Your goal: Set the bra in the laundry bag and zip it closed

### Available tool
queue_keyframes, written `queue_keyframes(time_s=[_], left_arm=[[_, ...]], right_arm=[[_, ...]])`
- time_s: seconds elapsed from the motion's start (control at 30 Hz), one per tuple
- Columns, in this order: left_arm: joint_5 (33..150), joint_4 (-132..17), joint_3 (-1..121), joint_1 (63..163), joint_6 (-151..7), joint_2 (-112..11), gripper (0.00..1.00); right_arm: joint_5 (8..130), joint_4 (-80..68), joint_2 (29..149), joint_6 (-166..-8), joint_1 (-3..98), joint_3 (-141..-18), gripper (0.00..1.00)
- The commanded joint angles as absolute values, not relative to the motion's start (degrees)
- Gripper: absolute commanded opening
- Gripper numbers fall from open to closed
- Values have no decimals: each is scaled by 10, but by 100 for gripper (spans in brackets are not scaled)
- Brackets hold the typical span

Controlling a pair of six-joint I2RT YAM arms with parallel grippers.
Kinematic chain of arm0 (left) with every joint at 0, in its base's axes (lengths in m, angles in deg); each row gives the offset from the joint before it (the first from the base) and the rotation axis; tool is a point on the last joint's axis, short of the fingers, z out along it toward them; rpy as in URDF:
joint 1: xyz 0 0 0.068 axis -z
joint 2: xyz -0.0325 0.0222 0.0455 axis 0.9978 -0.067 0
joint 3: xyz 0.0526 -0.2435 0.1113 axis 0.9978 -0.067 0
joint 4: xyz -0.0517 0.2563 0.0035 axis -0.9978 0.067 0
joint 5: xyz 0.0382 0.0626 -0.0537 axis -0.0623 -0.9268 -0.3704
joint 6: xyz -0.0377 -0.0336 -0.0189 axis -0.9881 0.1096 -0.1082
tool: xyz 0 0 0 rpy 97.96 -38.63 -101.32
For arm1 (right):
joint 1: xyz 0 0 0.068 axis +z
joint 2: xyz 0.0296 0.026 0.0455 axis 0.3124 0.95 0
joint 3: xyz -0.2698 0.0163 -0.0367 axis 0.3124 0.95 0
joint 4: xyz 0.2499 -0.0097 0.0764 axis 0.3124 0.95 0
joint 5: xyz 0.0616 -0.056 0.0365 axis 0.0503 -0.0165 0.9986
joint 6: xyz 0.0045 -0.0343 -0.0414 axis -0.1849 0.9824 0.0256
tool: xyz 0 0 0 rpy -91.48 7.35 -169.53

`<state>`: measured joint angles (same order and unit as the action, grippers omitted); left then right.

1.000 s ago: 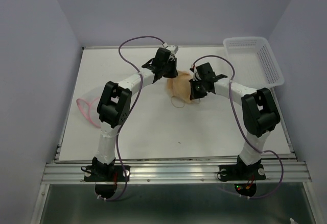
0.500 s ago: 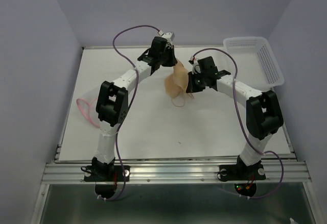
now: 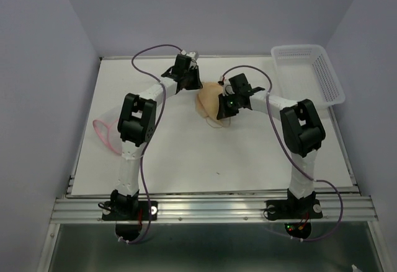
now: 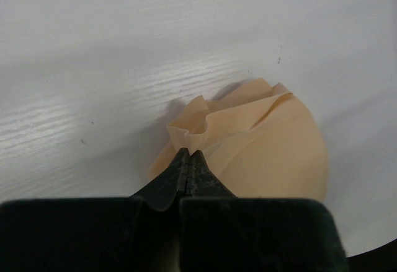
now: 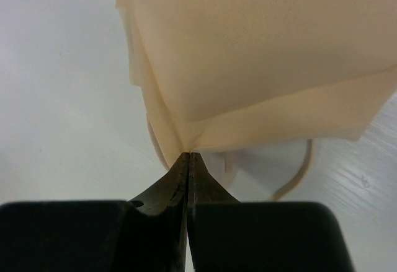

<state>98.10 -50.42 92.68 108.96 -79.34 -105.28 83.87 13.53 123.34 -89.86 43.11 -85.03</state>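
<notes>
The tan-peach bra (image 3: 209, 101) hangs between both grippers above the far middle of the table. My left gripper (image 3: 197, 87) is shut on a bunched edge of the bra (image 4: 260, 142). My right gripper (image 3: 221, 102) is shut on another edge of the bra (image 5: 260, 55), with a thin strap looping below it. The laundry bag (image 3: 107, 131) lies at the table's left edge, mostly hidden behind the left arm; only its pink rim and some mesh show.
A white plastic lattice basket (image 3: 310, 72) stands at the far right corner. The white table (image 3: 205, 154) stretches in front of the arms. Purple cables loop over both arms.
Both grippers have moved left with the bra held between them, and the bra has been lowered. The left arm has swung further back and left.
</notes>
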Motion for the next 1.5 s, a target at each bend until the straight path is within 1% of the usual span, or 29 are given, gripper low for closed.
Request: queue_keyframes(time_s=[0.0, 0.07, 0.1, 0.13, 0.17, 0.2, 0.23, 0.27, 0.3, 0.33, 0.37, 0.4, 0.43, 0.47, 0.5, 0.6, 0.67, 0.7, 0.8, 0.83, 0.87, 0.93, 1.0, 1.03, 1.07, 1.13, 1.23, 1.37, 1.47], left_arm=[[975, -547, 895, 1078, -807, -1034, 0], [976, -547, 887, 1071, -816, -1036, 0], [977, -546, 887, 1066, -819, -1039, 9], [977, -543, 887, 1065, -821, -1042, 15], [979, -541, 887, 1065, -825, -1043, 20], [979, -540, 885, 1065, -826, -1038, 43], [980, -536, 884, 1065, -827, -1035, 46], [978, -535, 880, 1065, -828, -1021, 57], [976, -534, 879, 1064, -828, -1012, 67], [975, -535, 874, 1065, -827, -1001, 75], [975, -535, 873, 1065, -825, -991, 89], [973, -535, 872, 1065, -822, -979, 98], [966, -534, 869, 1065, -820, -954, 99], [965, -533, 866, 1065, -820, -942, 99], [965, -531, 863, 1065, -820, -927, 99], [962, -530, 833, 1066, -819, -850, 99], [940, -528, 810, 1066, -823, -816, 99], [929, -521, 783, 1066, -824, -778, 99], [842, -487, 732, 1066, -847, -720, 99], [764, -455, 718, 1066, -876, -679, 99], [721, -440, 700, 1065, -896, -659, 99], [625, -377, 619, 1056, -974, -594, 99], [589, -323, 570, 1043, -1014, -549, 99], [563, -304, 548, 1023, -1037, -504, 99], [555, -280, 499, 1012, -1066, -458, 99], [552, -269, 449, 983, -1077, -417, 99], [580, -271, 358, 861, -1088, -355, 99], [631, -314, 314, 787, -1080, -327, 99], [609, -312, 285, 748, -1129, -338, 99]], right_arm=[[859, 121, 1247, -892, 444, -870, 1], [856, 120, 1252, -893, 444, -864, 4], [854, 120, 1253, -893, 444, -861, 7], [852, 120, 1253, -893, 444, -860, 16], [848, 120, 1252, -896, 444, -858, 21], [845, 120, 1250, -898, 444, -857, 34], [843, 121, 1246, -899, 444, -855, 36], [841, 120, 1232, -901, 444, -853, 39], [840, 121, 1223, -901, 444, -853, 49], [833, 121, 1198, -901, 444, -853, 52], [828, 121, 1186, -905, 444, -853, 55], [820, 122, 1172, -909, 444, -852, 61], [813, 123, 1158, -912, 444, -851, 73], [810, 123, 1144, -913, 444, -849, 80], [808, 122, 1117, -911, 444, -847, 100], [800, 124, 1072, -910, 444, -834, 100], [790, 125, 1056, -911, 444, -824, 100], [776, 128, 1049, -911, 444, -824, 100], [738, 132, 1034, -912, 444, -824, 100], [733, 134, 1036, -912, 444, -829, 100], [730, 136, 1039, -912, 444, -833, 100], [729, 136, 1047, -912, 444, -846, 100], [736, 136, 1053, -915, 444, -854, 100], [740, 136, 1055, -916, 444, -855, 100], [745, 136, 1062, -919, 444, -855, 100], [753, 137, 1070, -921, 444, -853, 100], [784, 136, 1084, -920, 444, -852, 100], [797, 136, 1092, -919, 444, -853, 100], [780, 135, 1099, -920, 444, -851, 100]])
